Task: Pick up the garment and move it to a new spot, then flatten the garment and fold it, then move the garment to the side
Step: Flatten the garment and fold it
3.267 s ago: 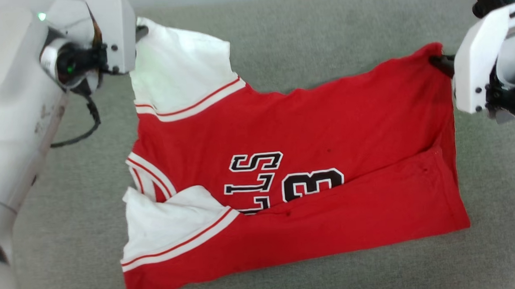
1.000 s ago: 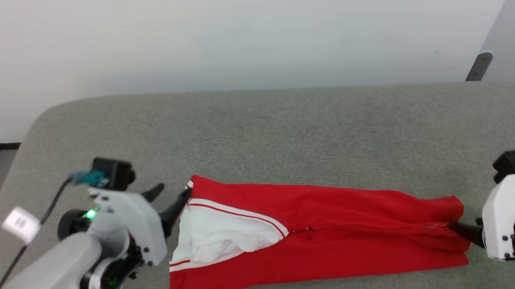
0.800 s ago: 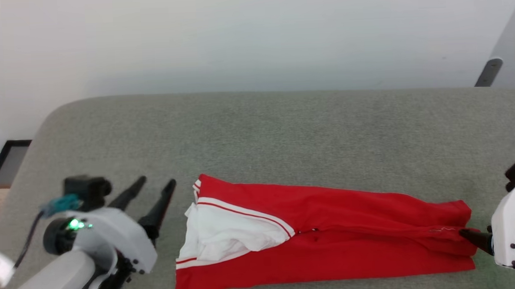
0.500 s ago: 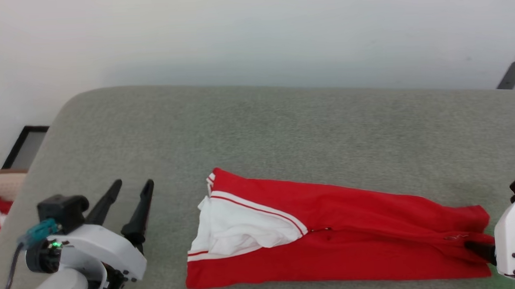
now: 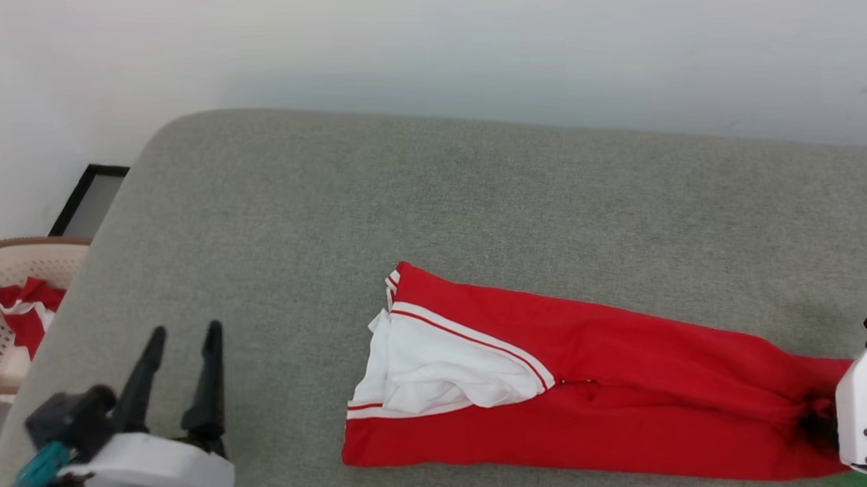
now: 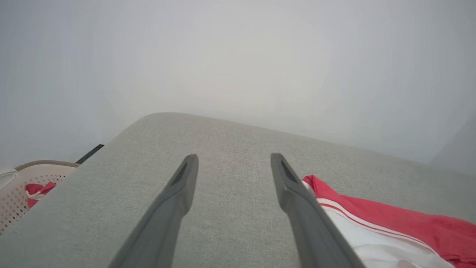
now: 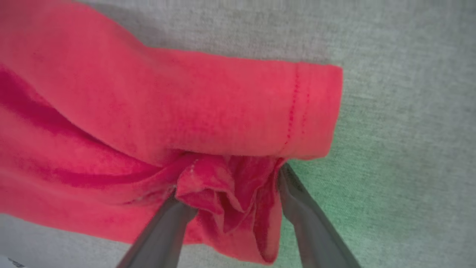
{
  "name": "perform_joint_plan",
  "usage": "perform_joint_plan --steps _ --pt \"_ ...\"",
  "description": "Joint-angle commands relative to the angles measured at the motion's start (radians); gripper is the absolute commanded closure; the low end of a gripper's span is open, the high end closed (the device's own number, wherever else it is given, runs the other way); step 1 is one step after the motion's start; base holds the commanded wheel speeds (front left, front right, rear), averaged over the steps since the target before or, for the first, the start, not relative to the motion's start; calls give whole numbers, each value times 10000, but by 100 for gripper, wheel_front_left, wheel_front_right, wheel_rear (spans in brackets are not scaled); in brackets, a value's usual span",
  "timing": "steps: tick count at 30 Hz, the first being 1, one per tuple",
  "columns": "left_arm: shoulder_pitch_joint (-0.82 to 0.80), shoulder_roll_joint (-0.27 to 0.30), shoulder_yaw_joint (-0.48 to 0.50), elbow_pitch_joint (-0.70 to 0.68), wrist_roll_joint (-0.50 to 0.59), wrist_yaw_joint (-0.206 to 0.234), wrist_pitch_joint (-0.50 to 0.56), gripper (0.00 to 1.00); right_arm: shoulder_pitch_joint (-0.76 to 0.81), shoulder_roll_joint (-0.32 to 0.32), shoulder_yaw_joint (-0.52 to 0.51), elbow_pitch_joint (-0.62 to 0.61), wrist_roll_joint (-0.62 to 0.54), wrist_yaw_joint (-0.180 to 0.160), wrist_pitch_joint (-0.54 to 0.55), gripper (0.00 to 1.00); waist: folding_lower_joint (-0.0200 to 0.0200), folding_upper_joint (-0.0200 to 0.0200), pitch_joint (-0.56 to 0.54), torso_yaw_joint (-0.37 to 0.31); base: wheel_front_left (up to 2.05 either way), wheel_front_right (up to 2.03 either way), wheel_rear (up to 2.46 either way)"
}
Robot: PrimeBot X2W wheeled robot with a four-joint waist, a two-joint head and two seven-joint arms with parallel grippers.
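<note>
Grey woven fabric covers the counter (image 5: 475, 198), which has a rounded far-left corner and stands before a plain white wall (image 5: 424, 39). On the near half lies the garment (image 5: 632, 425), folded lengthwise into a long red strip that runs from the middle of the counter to its right side. The face turned up is plain red. At the strip's left end a white sleeve (image 5: 438, 360) lies on top, edged with red-and-white striped trim (image 5: 474, 337).

The left gripper (image 5: 185, 333) hovers over bare counter at the lower left, well apart from the garment, with its two dark fingers spread and nothing between them. The left wrist view has the same fingers parted over grey fabric, with the sleeve end of the garment (image 6: 390, 223) off to one side.

The right gripper (image 5: 815, 426) sits at the strip's right end. In the right wrist view its jaws stand wide, released rather than clenched, and a bunched fold of the red hem (image 7: 227, 201) lies between the fingers (image 7: 297, 201). A line of red stitching (image 7: 293, 108) runs along the hem above it, and a green cast tints the counter beside it.

Off the counter's left edge stands a beige perforated basket (image 5: 24, 243) holding a small red-and-white cloth (image 5: 26, 309), with a black-framed panel (image 5: 88, 200) behind it.
</note>
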Motion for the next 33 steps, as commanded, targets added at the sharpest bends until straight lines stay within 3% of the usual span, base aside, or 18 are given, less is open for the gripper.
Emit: perform_joint_plan --steps 1,10,18,24,33 --pt "362 -355 522 -72 355 -199 -36 0 37 343 454 71 292 54 -56 100 0 0 101 79 0 0 0" --pt "1179 -1576 2193 -75 1665 -1029 -37 0 -134 -198 987 -74 1029 45 -211 100 0 0 210 93 0 0 0" --pt "1200 -2417 3189 -63 2612 -1810 -37 0 -379 -1081 1001 -150 1284 22 -687 100 0 0 286 130 0 0 0" --pt "1154 -2652 3667 -33 2993 -2219 -37 0 -491 -1796 714 269 1230 22 -1068 100 0 0 253 47 0 0 0" --pt "1256 -2682 3910 -30 3235 -2403 -38 0 -763 -2579 589 1371 885 22 -1504 100 0 0 158 -301 0 0 0"
